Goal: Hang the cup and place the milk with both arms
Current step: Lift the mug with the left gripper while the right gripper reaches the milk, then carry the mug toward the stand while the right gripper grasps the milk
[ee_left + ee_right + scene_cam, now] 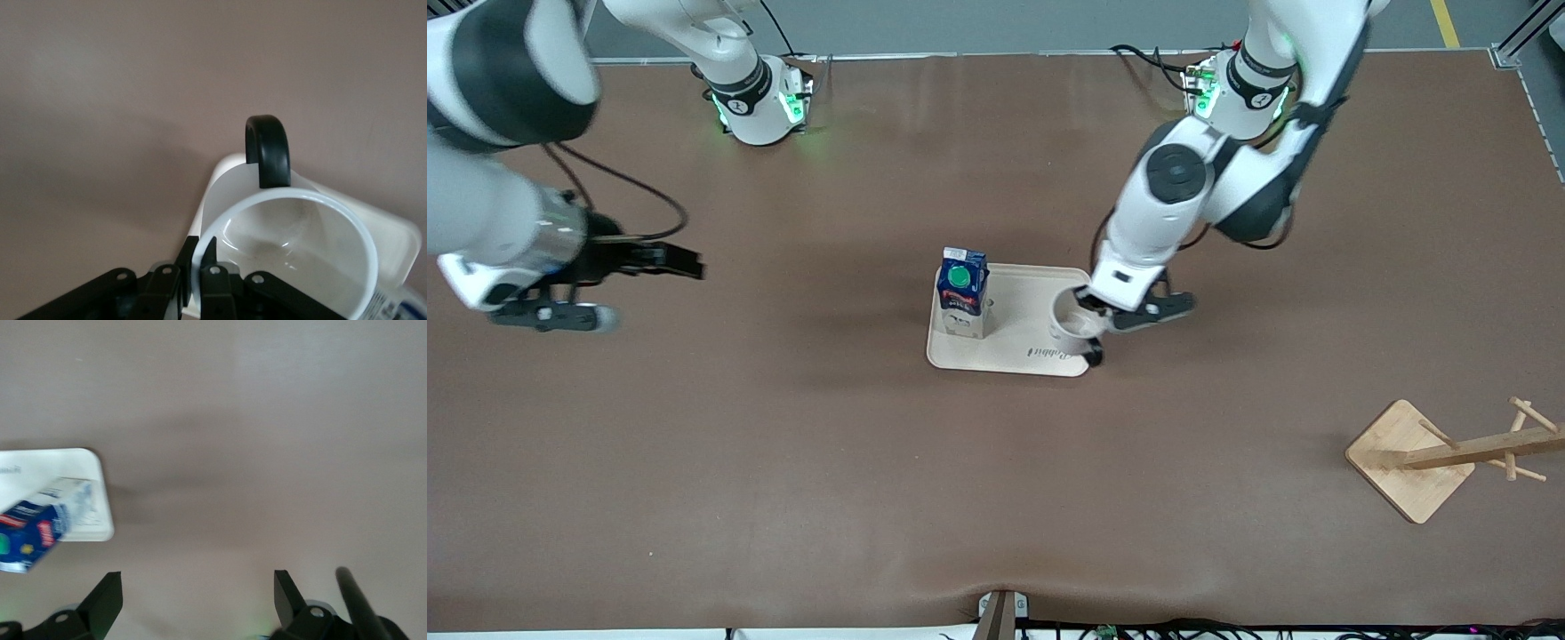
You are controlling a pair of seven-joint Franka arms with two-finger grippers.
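Observation:
The white cup (1069, 322) with its black handle (1094, 356) is at the tray's end toward the left arm. My left gripper (1089, 307) is shut on the cup's rim, one finger inside and one outside. In the left wrist view the cup (293, 253) opens toward the camera, with its handle (267, 150) on the side away from my left gripper (200, 257). The smiley face is hidden. The dark-blue milk carton (962, 292) stands upright on the tray's other end and also shows in the right wrist view (33, 533). My right gripper (685, 262) is open and empty over bare table toward the right arm's end; it also shows in its own wrist view (197, 587).
A white plastic tray (1005, 356) lies mid-table under the carton and cup. A wooden cup rack (1449, 453) with pegs stands on a square base, nearer the front camera, toward the left arm's end. Brown table covering all round.

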